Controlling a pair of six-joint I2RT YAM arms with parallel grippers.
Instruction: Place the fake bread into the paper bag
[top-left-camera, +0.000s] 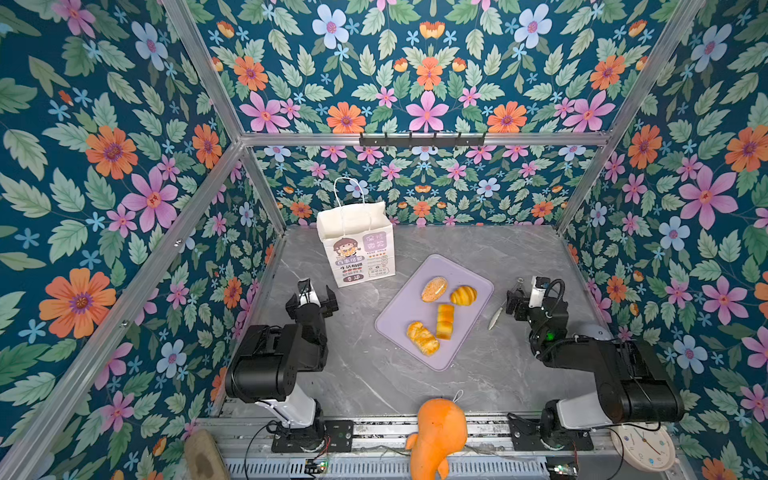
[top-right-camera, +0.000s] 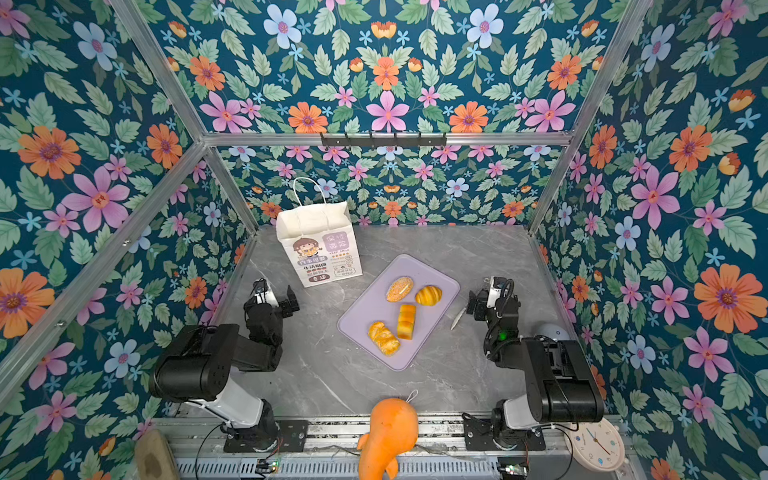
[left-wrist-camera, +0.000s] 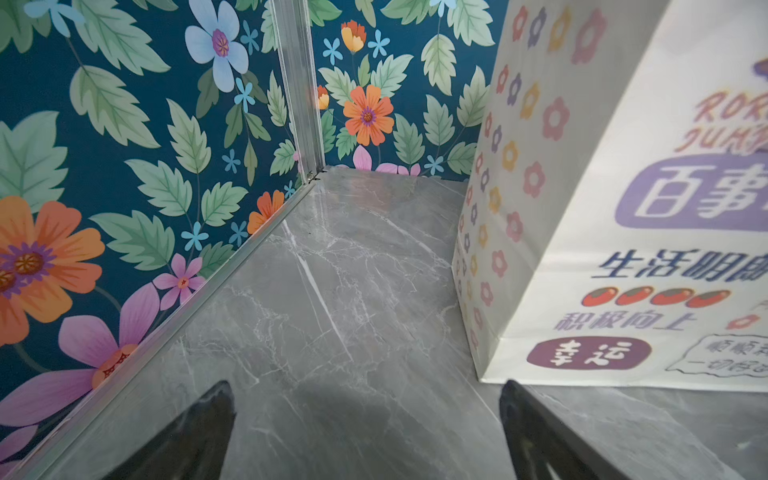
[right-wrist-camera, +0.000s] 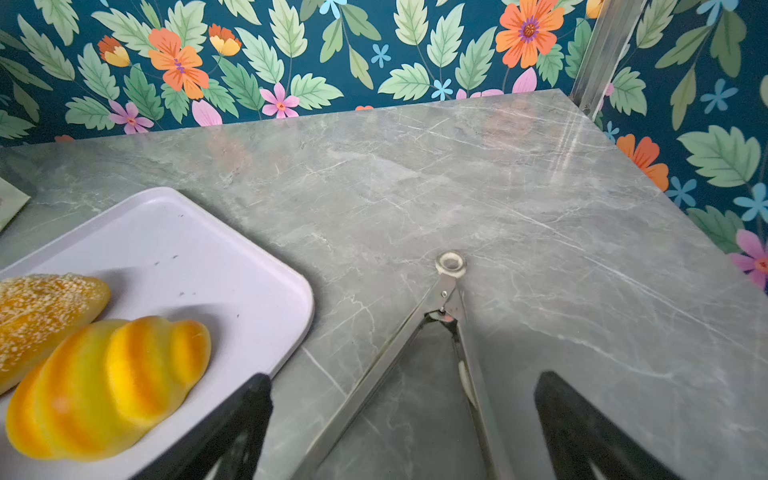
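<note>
**Both arms folded low, jaws apart, nothing held**

Clock directions are read on the top views, 12 = back wall.

- Left arm: elbow folded back toward 7 o'clock, forearm running to 12, wrist low over the grey marble table. The left gripper is spread wide and empty. One finger sits just beside the bottom corner of the paper bag.
- Paper bag: upright with its mouth open, at 11 o'clock from the lilac tray and clear of it, near the back wall.
- Bread: all four pieces are on the tray.
  - The speckled bun is at the 12 o'clock end.
  - The croissant is right at the bun's 3 o'clock.
  - The loaf piece is mid-tray, lying 12–6.
  - The twisted roll is just beside the loaf piece, at its 7 o'clock.
- Right arm: upper links folded back toward 5 o'clock, forearm pointing to 11, wrist low at the tray's 3 o'clock. The right gripper is fully spread and straddles the metal tongs, which lie on the table with the ring end pointing away. Can't tell whether the fingers touch the tongs.
- Orange plush toy: on the front rail at 6 o'clock.
</note>
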